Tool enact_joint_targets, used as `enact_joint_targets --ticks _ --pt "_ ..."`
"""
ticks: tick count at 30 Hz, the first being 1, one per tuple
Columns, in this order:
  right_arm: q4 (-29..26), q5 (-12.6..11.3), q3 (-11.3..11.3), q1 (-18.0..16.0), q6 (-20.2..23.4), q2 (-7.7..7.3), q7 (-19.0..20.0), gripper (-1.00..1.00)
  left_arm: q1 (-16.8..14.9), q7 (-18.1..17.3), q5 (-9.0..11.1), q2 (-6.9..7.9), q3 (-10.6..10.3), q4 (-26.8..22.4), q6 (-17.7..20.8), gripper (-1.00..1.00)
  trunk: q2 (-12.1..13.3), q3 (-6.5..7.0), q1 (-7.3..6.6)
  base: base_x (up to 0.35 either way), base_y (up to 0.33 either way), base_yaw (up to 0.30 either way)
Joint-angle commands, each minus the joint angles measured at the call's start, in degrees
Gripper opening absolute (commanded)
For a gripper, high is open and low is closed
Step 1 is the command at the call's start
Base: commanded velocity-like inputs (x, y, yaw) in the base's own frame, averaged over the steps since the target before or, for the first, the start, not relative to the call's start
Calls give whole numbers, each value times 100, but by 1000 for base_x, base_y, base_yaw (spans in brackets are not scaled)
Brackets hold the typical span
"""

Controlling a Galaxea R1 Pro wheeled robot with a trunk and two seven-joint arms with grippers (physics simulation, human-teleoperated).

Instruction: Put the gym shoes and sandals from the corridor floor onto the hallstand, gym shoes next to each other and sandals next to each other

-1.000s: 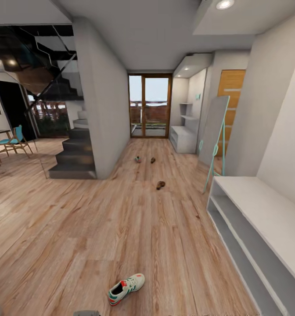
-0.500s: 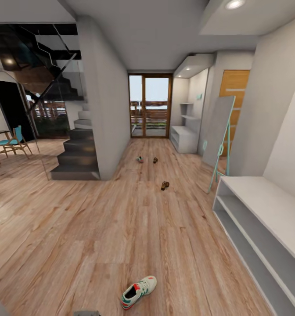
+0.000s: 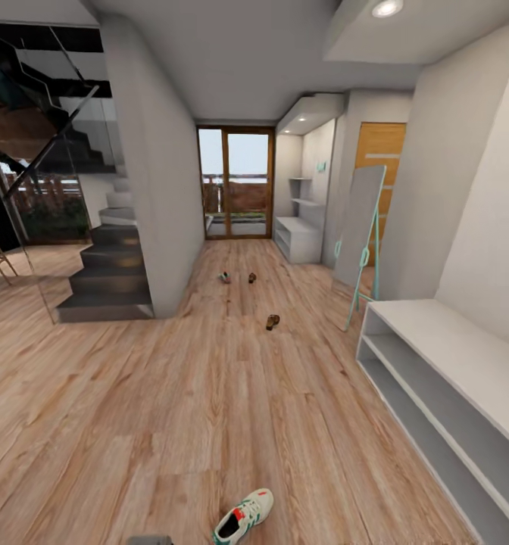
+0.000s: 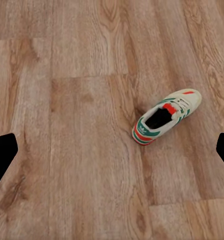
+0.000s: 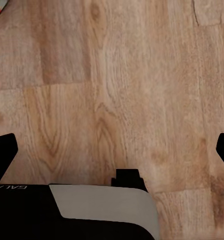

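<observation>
**One gym shoe lying close to the robot, the other shoes far down the corridor**

In the head view, the near gym shoe [image 3: 244, 516] is lying on the corridor floor [image 3: 171, 393] at the bottom of the picture, its long axis running diagonally, toe pointing up and to the right toward the hallstand [image 3: 444, 378], heel toward the robot. It is resting upright on its sole, the dark inside facing up. In the left wrist view the same shoe [image 4: 164, 116] is sitting alone on the planks, with the left tool's [image 4: 112, 152] two dark fingertips [image 4: 2, 155] showing at opposite edges, spread wide apart with nothing between them. The right tool's [image 5: 112, 152] fingertips are likewise standing wide apart over bare floor.

Farther down the corridor, one sandal [image 3: 273, 322] is lying on the floor, pointing roughly away from the robot. Beyond it, the second gym shoe [image 3: 225, 277] and the other sandal [image 3: 252, 278] are lying near each other, too small to tell their direction. The hallstand is standing along the right wall, its top and shelves bare.
</observation>
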Motion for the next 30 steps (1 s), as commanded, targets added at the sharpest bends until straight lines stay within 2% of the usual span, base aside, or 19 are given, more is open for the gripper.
enact_joint_targets --ticks 1,10,16,23,30 --pt "-5 -5 -5 -1 0 0 10 100 -2 -3 2 0 1 2 -17 100 -3 -5 0 53 61 -294" --pt "-5 -5 -6 -1 0 0 9 100 -2 -3 2 0 1 1 -17 100 -3 -5 0 16 18 -282" --pt "-5 -5 -7 -1 0 0 8 100 -2 -3 8 0 1 1 -11 100 -3 -5 0 20 18 -73" --pt "-5 -5 -7 -1 0 0 8 100 -2 -3 1 -6 1 3 -14 100 -3 -5 0 103 149 -26" --pt "-5 -5 -7 -1 0 0 8 100 -2 -3 2 -6 1 2 -17 100 -3 -5 0 6 8 -260"
